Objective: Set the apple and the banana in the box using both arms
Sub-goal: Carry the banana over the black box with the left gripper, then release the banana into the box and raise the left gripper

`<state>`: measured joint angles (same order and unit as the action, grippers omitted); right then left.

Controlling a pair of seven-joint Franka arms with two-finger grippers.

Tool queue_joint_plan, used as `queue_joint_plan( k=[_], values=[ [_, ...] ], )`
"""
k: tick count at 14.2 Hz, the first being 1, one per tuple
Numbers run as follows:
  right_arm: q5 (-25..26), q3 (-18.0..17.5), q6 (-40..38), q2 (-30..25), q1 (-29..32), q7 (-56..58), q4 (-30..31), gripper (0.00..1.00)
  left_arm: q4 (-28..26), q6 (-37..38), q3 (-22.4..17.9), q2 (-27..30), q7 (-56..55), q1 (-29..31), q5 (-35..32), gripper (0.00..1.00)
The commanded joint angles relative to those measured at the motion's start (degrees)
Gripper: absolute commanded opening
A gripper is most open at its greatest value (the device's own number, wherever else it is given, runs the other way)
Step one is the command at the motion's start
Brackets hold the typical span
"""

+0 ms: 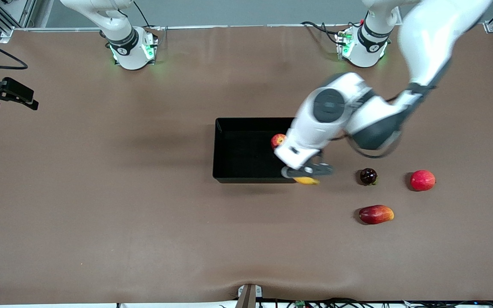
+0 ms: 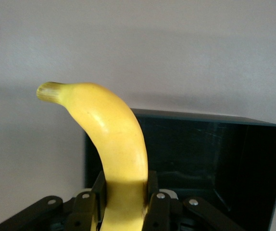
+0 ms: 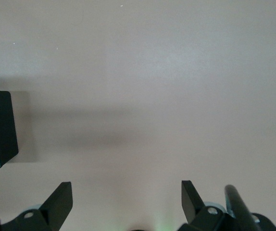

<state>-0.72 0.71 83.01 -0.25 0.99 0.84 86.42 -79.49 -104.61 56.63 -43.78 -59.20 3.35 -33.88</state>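
Left gripper (image 1: 308, 174): you have it pinching the banana (image 2: 113, 149), over the box's corner at the left arm's end.
Right gripper (image 3: 127, 202): fingers spread, holding nothing; this arm waits at the right arm's end.
Apple (image 1: 278, 140): already inside the box (image 1: 229, 179), against its wall.
Banana: not yet in the box.

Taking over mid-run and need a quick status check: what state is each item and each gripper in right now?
banana: held in the air by the left gripper, at the box's corner, not yet inside.
apple: resting inside the box.
box: on the table, holding only the apple.
left gripper: shut on the banana.
right gripper: open, holding nothing, waiting over bare table.
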Motion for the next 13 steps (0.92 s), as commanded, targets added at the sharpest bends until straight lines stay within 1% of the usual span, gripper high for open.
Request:
queue_joint_plan(
  k=[1,3,5,8,9,10,13],
  values=[
    [0.02,-0.97,-0.22,-0.72,1.47,0.74,0.33,1.00,5.83,-1.63,-8.70,-0.96,-5.73,-11.22,-0.14,0.00],
    [0.02,-0.97,-0.22,-0.72,1.39,0.74,0.33,1.00,5.84,-6.37,-13.63,-1.57,-9.07,-17.04,0.30,0.00],
    [0.02,-0.97,-0.22,-0.72,1.47,0.74,0.33,1.00,5.84,-9.55,-16.89,-2.45,-11.80,-21.44,0.30,0.00],
    [0.02,-0.97,-0.30,-0.72,1.74,0.66,0.42,1.00,5.84,-14.64,-23.65,-3.59,-12.60,-28.38,0.57,0.00],
    [0.02,-0.97,-0.30,-0.72,1.74,0.65,0.42,1.00,5.84,-15.96,-25.24,-4.29,-13.13,-30.05,0.57,0.00],
    [0.02,-0.97,-0.30,-0.72,1.74,0.65,0.42,1.00,5.84,-17.11,-26.21,-4.73,-13.31,-30.77,0.57,0.00],
    [0.02,-0.97,-0.39,-0.72,1.82,0.65,0.50,1.00,5.84,-20.63,-26.92,-7.37,-13.74,-32.09,0.57,0.00]
  ],
)
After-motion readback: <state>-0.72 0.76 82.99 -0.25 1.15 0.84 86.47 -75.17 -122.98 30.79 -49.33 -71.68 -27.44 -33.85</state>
